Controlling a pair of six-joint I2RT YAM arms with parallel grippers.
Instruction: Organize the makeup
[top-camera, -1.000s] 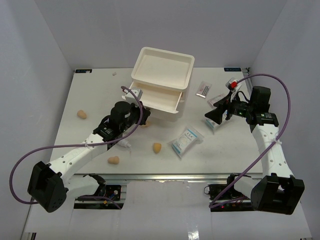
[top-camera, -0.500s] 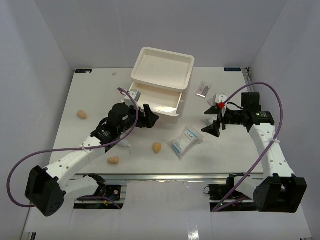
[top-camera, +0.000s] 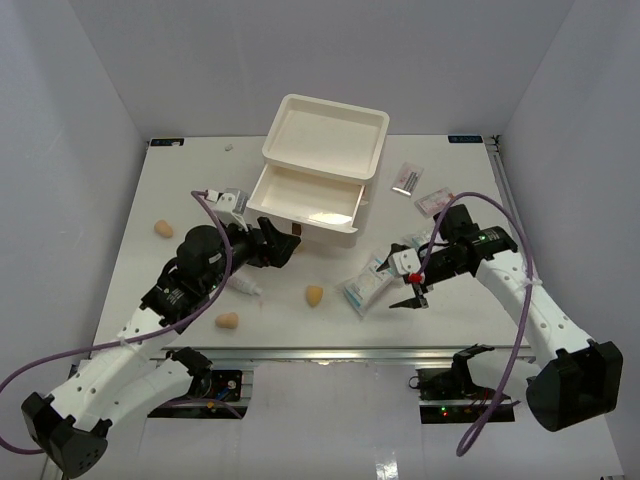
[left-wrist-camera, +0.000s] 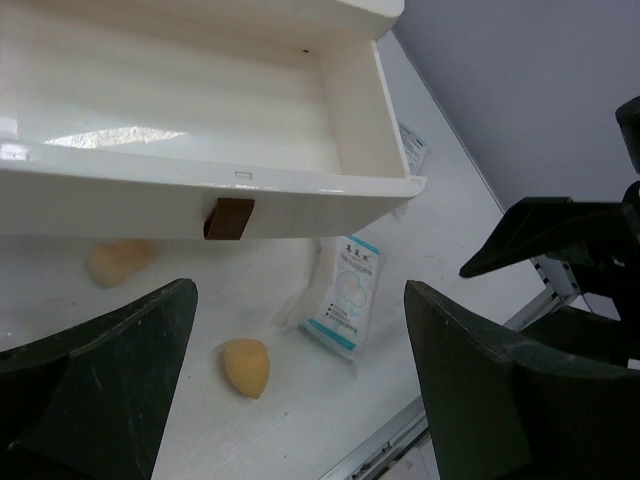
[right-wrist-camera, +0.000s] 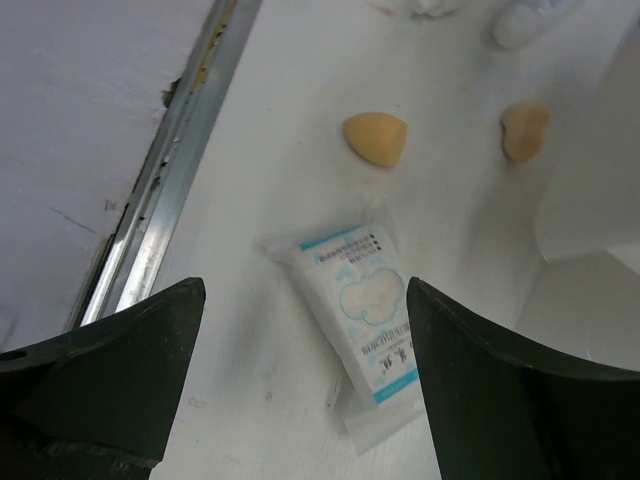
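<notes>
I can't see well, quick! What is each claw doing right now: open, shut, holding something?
Left claw: open, holding nothing.
Right claw: open, holding nothing, over the blue-and-white packet.

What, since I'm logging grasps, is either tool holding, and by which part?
Nothing. The left tool and right tool are both open and empty; the right hovers above a blue-and-white packet.
</notes>
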